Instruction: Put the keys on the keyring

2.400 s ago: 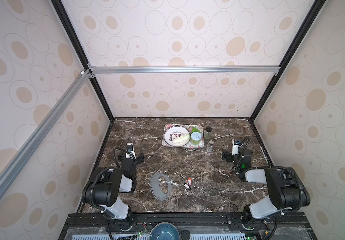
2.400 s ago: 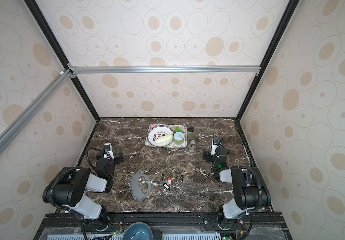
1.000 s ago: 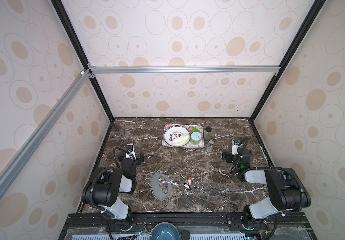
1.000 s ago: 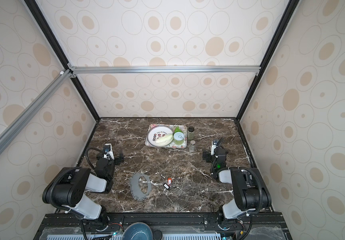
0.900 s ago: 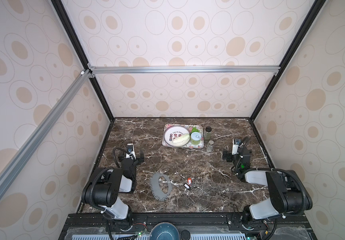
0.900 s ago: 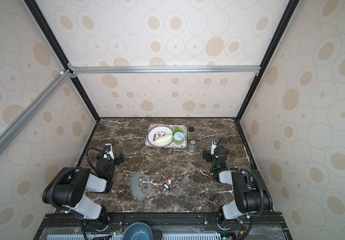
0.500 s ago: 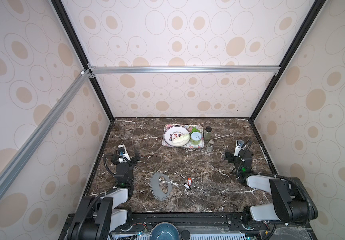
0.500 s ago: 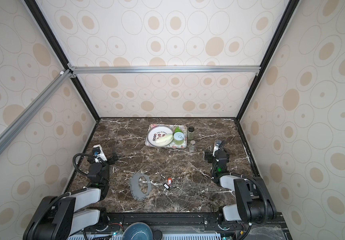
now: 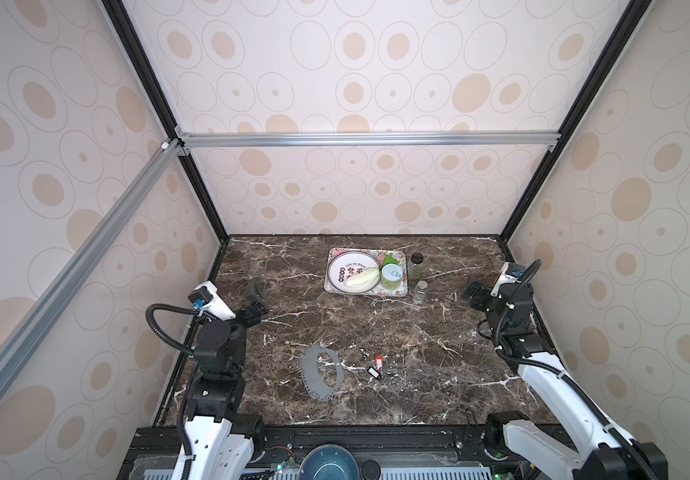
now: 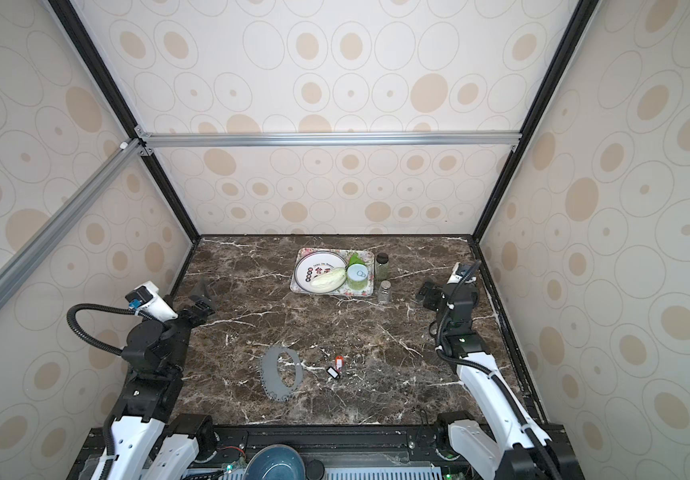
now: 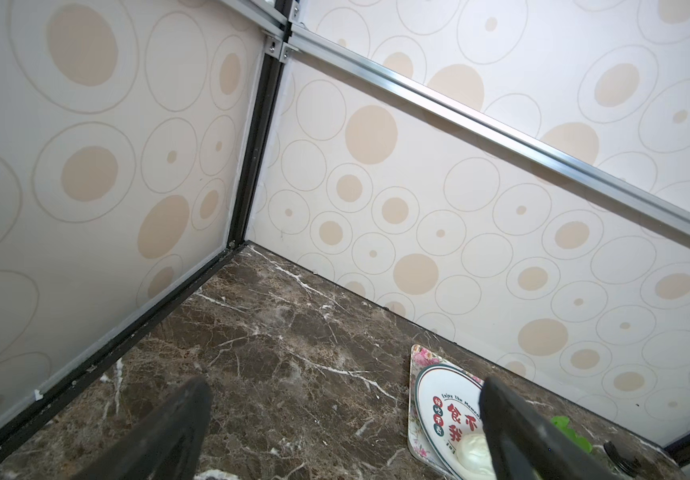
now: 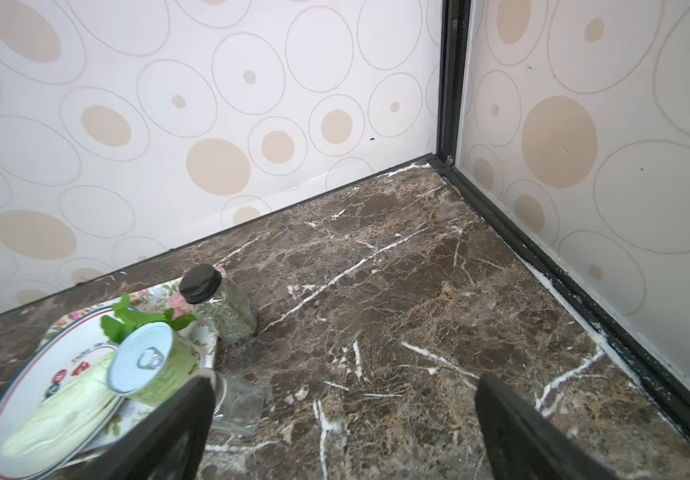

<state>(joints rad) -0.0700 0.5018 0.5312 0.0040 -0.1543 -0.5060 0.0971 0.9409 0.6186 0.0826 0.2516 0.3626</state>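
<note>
The keyring [image 9: 309, 371] [image 10: 268, 372], a flat grey oval plate with a big hole, lies on the marble near the front middle. Just right of it lie the keys: one with a red-orange tag [image 9: 379, 362] [image 10: 338, 362], one with a black tag [image 9: 373, 372] [image 10: 333, 372]. My left gripper [image 9: 256, 300] [image 10: 203, 299] [image 11: 343, 388] hovers open at the left side, well behind the keyring, with nothing between its fingers. My right gripper [image 9: 475, 294] [image 10: 428, 297] [image 12: 343, 384] is open and empty near the right wall, far from the keys.
A floral tray [image 9: 359, 250] at the back middle holds a white plate [image 9: 345, 266], a pale cabbage piece [image 9: 362, 278] and a green can [image 9: 391, 276]. Two glass jars [image 9: 416, 266] [image 9: 420, 291] stand beside it. A blue bowl [image 9: 328, 461] sits below the front edge.
Both arms have unfolded from their low rest pose and risen. The left gripper swung outward to the left, the right one toward the back right. Keys and keyring have not moved.
</note>
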